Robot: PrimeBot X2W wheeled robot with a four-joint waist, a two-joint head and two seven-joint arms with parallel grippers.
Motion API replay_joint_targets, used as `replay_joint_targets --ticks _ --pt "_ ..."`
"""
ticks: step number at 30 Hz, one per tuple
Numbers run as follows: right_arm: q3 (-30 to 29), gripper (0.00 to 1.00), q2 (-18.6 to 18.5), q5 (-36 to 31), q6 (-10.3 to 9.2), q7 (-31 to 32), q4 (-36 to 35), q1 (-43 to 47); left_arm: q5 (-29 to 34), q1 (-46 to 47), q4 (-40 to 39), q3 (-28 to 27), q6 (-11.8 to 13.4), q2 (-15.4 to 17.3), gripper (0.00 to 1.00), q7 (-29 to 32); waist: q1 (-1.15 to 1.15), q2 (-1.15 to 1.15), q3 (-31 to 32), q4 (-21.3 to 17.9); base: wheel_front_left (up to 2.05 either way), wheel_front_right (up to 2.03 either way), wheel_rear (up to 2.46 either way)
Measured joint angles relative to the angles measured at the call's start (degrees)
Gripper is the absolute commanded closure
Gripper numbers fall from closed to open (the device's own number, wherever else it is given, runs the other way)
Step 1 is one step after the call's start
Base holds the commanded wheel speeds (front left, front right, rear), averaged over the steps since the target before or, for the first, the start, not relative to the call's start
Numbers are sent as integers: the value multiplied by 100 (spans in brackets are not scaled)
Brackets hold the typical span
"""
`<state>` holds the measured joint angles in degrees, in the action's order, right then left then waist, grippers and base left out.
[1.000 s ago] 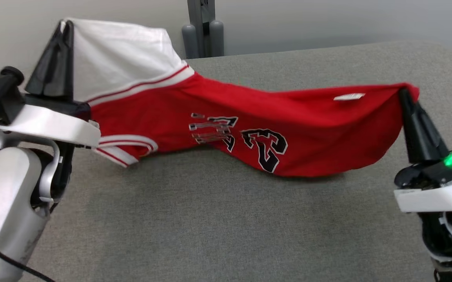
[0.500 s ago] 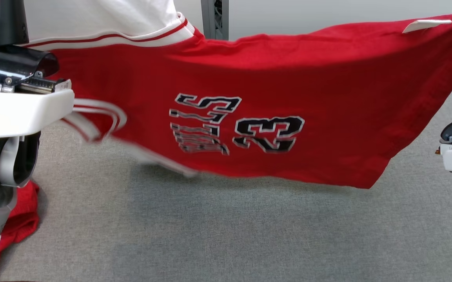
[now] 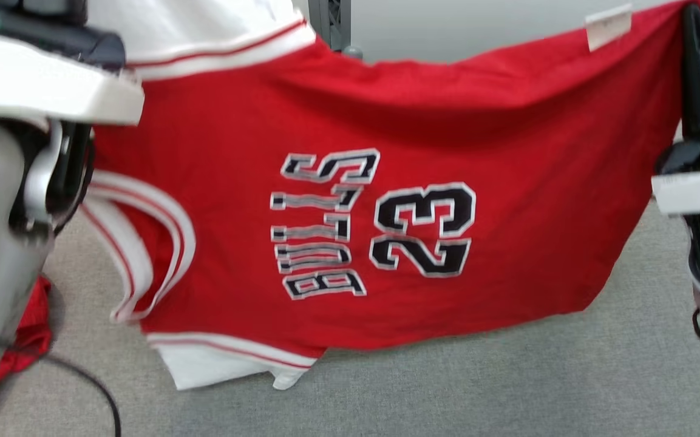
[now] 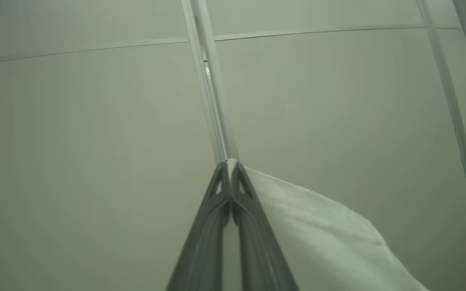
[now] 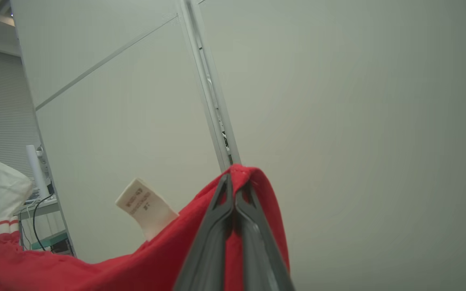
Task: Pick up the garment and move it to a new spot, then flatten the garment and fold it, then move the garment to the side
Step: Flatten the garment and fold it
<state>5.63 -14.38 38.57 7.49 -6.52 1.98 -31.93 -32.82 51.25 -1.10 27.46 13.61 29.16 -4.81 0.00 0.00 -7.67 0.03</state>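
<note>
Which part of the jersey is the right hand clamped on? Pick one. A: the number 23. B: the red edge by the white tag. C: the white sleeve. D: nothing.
B: the right hand is shut on the red edge of the jersey, beside the white tag.

Garment [image 3: 386,121] between left fingers [image 4: 212,226] and right fingers [image 5: 212,242], above table [image 3: 447,394].
</note>
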Motion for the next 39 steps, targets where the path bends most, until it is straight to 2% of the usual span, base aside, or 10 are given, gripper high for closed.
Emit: replay_joint_targets --ticks 4,7,12,16,23,28,31,34,39 --pt "279 100 -138 -37 0 -19 1072 -905 -156 985 1512 172 -434 -555 100 -1 0 0 -139 67 0 0 0" --pt "630 100 -52 -48 0 -110 1979 -1685 -180 1677 2753 289 -737 -861 100 5 0 0 -230 45 0 0 0" --pt "1032 100 170 -85 0 -497 3342 -3149 -167 2802 4305 197 -909 -1129 100 -157 0 0 -403 -90 0 0 0" --pt "1217 100 369 -147 1 -713 4339 -4013 -212 3342 5225 132 -959 -1203 100 -152 0 0 -523 -189 0 0 0" --pt "1393 100 542 -311 0 -813 5757 -4870 -330 3838 6243 243 -1405 -1621 100 175 0 0 -872 -100 0 0 0" --pt "1560 100 584 -191 0 -818 6145 -4947 -511 3822 6664 276 -1761 -1890 100 212 0 0 -1184 46 0 0 0" --pt "1699 100 519 -108 0 -822 6122 -4943 -549 3752 6738 298 -1830 -1980 100 130 0 0 -1321 107 0 0 0" --pt "1962 100 417 142 1 -823 5845 -4575 -627 3335 6811 311 -1945 -2135 100 -181 0 0 -1472 215 0 0 0" --pt "2453 100 135 794 1 -840 4952 -3493 -804 2451 6647 232 -2040 -2102 100 -834 0 0 -1511 288 0 0 0"
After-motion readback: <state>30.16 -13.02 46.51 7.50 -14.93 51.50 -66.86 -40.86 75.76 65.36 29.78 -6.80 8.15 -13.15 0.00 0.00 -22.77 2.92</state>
